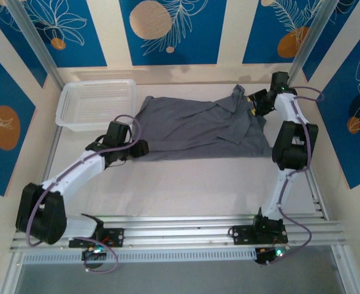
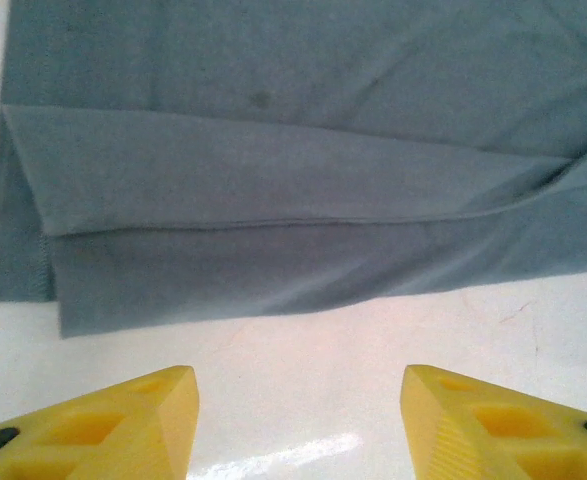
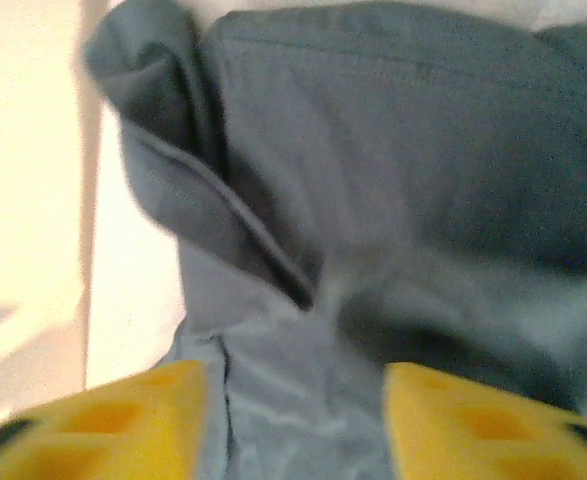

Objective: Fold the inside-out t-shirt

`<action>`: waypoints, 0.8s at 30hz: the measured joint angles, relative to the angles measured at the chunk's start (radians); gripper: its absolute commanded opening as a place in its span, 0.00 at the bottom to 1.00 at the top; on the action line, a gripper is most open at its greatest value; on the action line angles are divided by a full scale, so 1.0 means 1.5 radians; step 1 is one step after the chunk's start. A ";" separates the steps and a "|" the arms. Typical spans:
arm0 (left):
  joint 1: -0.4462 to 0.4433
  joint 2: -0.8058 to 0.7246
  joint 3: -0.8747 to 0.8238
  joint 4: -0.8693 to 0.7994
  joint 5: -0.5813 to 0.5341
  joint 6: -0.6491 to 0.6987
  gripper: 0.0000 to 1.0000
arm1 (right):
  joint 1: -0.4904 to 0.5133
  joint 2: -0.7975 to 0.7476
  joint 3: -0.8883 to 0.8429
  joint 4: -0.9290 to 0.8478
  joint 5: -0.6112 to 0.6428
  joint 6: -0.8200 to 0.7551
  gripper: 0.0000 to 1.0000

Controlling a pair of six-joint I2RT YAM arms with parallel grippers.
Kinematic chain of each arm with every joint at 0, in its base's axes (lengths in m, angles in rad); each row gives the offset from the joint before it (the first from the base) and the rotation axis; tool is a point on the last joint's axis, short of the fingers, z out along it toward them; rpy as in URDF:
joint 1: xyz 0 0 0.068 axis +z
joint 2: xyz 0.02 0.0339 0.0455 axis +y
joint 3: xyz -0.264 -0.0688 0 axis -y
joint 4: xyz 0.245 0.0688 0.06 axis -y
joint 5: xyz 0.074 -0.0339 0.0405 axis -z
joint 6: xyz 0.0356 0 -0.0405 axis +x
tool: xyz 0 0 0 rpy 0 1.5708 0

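Note:
The inside-out t-shirt (image 1: 198, 125) is slate grey and lies spread across the back middle of the table, with a folded flap along its near side (image 2: 273, 180). My left gripper (image 1: 141, 147) sits at the shirt's near left corner. In the left wrist view it (image 2: 298, 385) is open, with bare table between its yellow fingers (image 2: 143, 420) and the hem just ahead. My right gripper (image 1: 255, 101) hovers at the shirt's far right corner. In the blurred right wrist view it (image 3: 295, 380) is open over rumpled cloth (image 3: 373, 200), gripping nothing.
A white mesh-sided basket (image 1: 97, 104) stands at the back left, close to the shirt's left edge. Bare pale table (image 1: 186, 184) stretches between the shirt and the arm bases. Walls close in the back and both sides.

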 measured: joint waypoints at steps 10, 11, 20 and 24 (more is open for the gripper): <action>0.000 0.239 0.228 -0.016 -0.057 -0.028 0.00 | -0.052 -0.214 -0.346 0.037 0.002 -0.035 0.00; 0.000 0.266 0.247 -0.013 -0.071 -0.033 0.00 | -0.063 -0.218 -0.361 0.038 -0.004 -0.037 0.00; 0.000 0.404 0.248 0.018 -0.125 -0.074 0.00 | -0.110 -0.133 -0.399 0.052 -0.034 -0.088 0.01; 0.000 0.382 0.202 0.049 -0.121 -0.081 0.00 | -0.118 -0.148 -0.420 0.058 -0.042 -0.105 0.02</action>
